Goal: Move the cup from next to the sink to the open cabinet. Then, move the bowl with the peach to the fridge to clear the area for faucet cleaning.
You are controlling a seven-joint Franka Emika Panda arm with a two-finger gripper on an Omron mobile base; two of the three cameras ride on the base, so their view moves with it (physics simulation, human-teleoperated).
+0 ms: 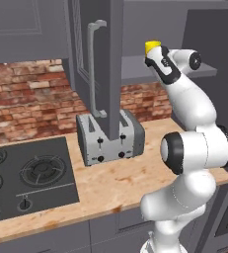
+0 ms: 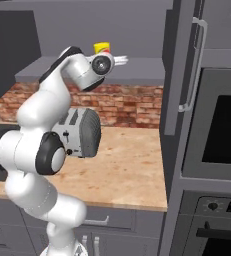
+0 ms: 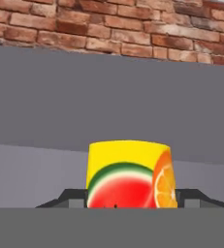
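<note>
Jaws: you have them closed on the cup [image 3: 128,174], one dark finger [image 3: 67,198] pressed to each side of it; the gripper [image 3: 128,201] sits level with the cup's lower half. In the left base view the gripper [image 1: 152,57] is raised to shelf height at the open cabinet [image 1: 184,66].

Cup: one. Yellow tumbler, printed with a red watermelon slice with a green rim and an orange slice beside it. No writing or brand can be read on it. It stands upright between your jaws, over the flat grey shelf of the cabinet; whether its base touches the shelf cannot be told. In the right base view its yellow top [image 2: 101,48] shows just above the wrist.

Cabinet doors [image 1: 103,69]: two, swung open, each carrying one long grey bar handle [image 1: 93,69].

Toaster [image 1: 110,141]: one, grey, two slots, on the desk [image 1: 120,183] below the cabinet, with dark levers and knobs on its front. No label legible.

Hob [image 1: 26,178]: one, dark, at the left of the desk; one burner and two knobs are fully in sight, more are cut by the edge.

Brick wall [image 1: 26,99]: behind the desk.

Ovens [image 2: 222,135]: two built-in units on the right, one above the other, the upper with a dark window and the lower with knobs.
</note>
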